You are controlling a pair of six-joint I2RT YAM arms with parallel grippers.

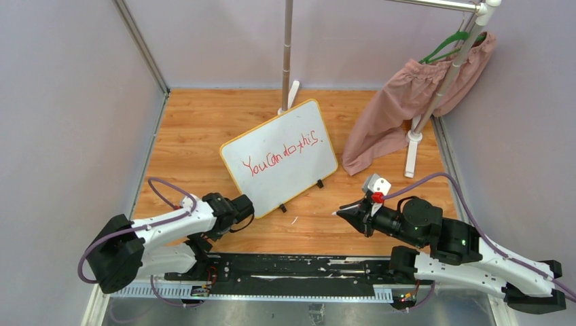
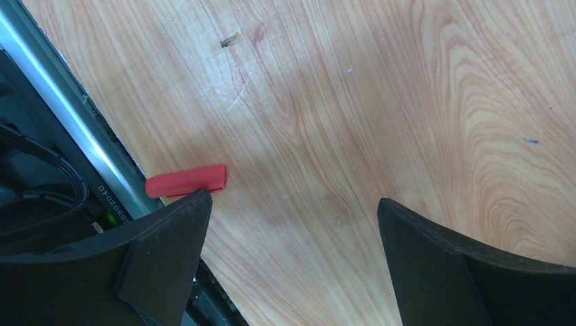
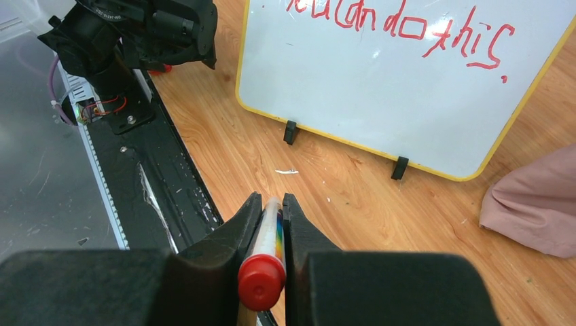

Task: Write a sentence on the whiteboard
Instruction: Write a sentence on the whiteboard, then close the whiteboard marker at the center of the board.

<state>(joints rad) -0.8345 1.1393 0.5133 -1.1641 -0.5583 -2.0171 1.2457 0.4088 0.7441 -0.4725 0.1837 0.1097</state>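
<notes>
Wooden table spread out under me, and the whiteboard sits near its middle, tilted, propped on its little black clip feet, well apart from both my grippers. The sentence runs across it in red, one slanted line, "You can do this." with the full stop in place, so I judge the writing done. That board looks light and stiff, slick on its face; if I had to move it I'd take it by the yellow rim, never by the written surface, which would smear. Off to the right hangs a pink garment on a rack, nothing to do with me. My right gripper hovers well above the wood, jaws pinched on the marker, a thin, hard barrel, slippery I'd guess, gripped along its body with the red end toward the camera. My left gripper is spread wide, holding nothing, over bare wood. Just beside its finger lies a small red piece, probably the marker's cap, though I can't be sure
</notes>
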